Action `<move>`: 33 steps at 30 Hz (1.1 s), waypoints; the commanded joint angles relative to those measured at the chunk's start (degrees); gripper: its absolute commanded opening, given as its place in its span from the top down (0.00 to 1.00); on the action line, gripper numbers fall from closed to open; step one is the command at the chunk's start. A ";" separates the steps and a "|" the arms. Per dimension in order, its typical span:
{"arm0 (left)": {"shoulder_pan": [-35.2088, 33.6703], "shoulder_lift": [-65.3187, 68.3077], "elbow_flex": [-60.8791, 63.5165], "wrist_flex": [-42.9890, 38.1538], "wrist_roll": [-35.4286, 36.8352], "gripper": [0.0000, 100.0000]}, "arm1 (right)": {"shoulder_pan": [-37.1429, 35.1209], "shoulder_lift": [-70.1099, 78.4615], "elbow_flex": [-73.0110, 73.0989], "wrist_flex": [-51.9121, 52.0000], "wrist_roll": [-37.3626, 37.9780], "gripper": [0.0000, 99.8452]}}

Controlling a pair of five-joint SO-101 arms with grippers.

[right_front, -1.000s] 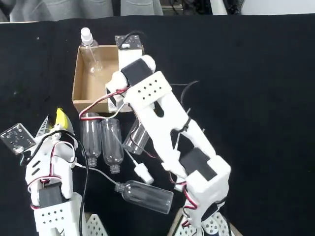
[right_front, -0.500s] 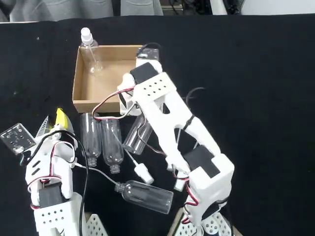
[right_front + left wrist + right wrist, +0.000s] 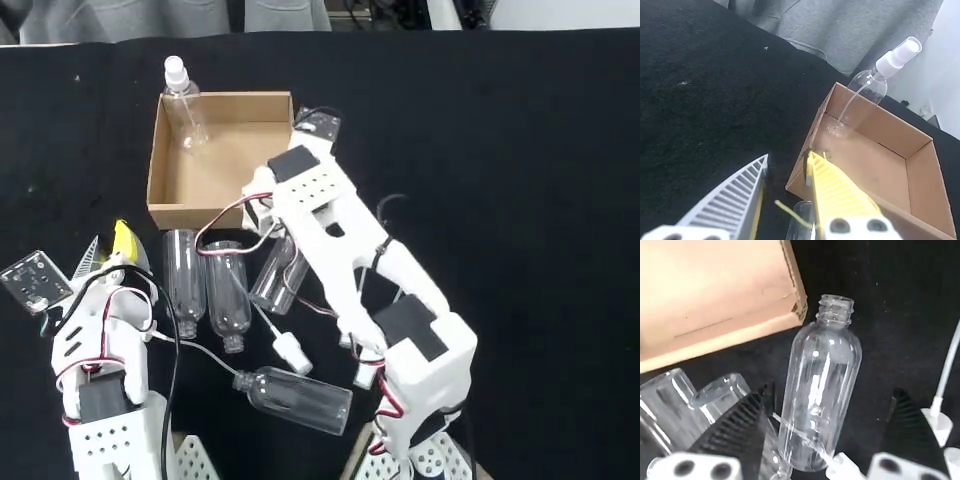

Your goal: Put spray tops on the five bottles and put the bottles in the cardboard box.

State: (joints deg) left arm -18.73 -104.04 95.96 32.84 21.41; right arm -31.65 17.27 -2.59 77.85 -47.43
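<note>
Your right fingers are spread wide on either side of a clear, topless plastic bottle lying on the black desk just beside the brown cardboard box. Your left fingers, yellow and grey, stand apart near the box's corner. One clear bottle with a white spray top stands in a corner of the box.

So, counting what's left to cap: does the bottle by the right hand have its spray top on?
Off. The bottle lies with a bare threaded neck, in front of the open right hand.
</note>
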 commanded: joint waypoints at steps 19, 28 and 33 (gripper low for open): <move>-0.57 -0.44 1.45 -1.49 0.00 0.88 | 3.60 -0.84 6.02 -10.90 -3.87 0.69; -0.57 -0.44 1.45 -1.41 0.00 0.88 | 3.52 2.68 1.45 -7.03 -3.60 0.69; -0.57 -0.44 1.45 -1.41 0.00 0.88 | 3.60 3.21 -0.92 -3.87 -3.34 0.69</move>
State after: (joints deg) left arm -18.73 -104.04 95.96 32.84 21.41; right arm -29.63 20.79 1.10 71.69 -50.68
